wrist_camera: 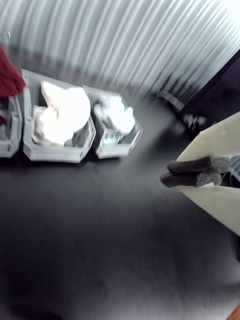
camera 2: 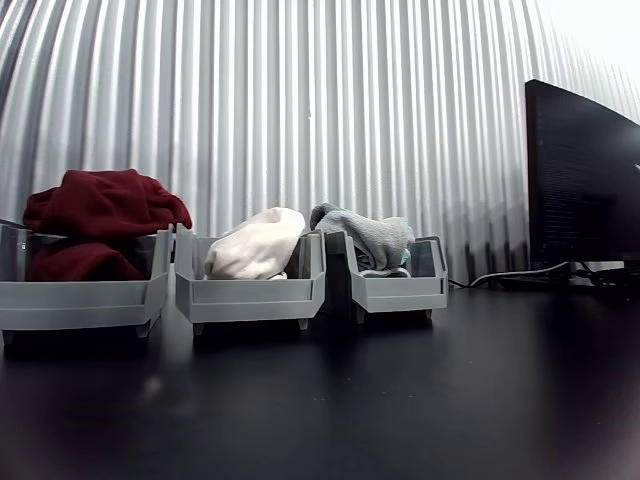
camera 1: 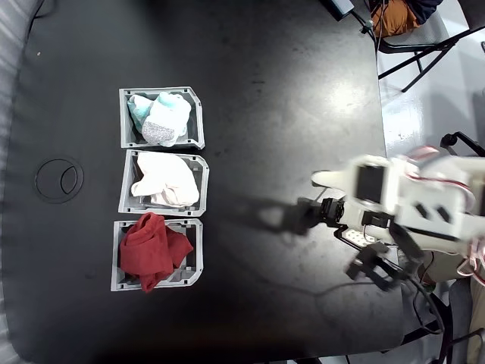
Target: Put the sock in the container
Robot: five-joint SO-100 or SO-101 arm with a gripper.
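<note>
Sock (camera 1: 164, 125) lay in the container (camera 1: 193, 98) on teal-and-white fabric. Hand (wrist_camera: 170, 173) hung well apart over bare counter (camera 1: 288, 114), foam pads (wrist_camera: 195, 165) pressed together, holding nothing.

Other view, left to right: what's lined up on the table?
Bin with red cloth → bin with white cloth → container holding the sock → black monitor.

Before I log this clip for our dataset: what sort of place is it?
Probably a makeshift lab or workshop bench: a black table with three sorting bins, the container among them, a corrugated metal wall, a monitor and a folding chair.
</note>
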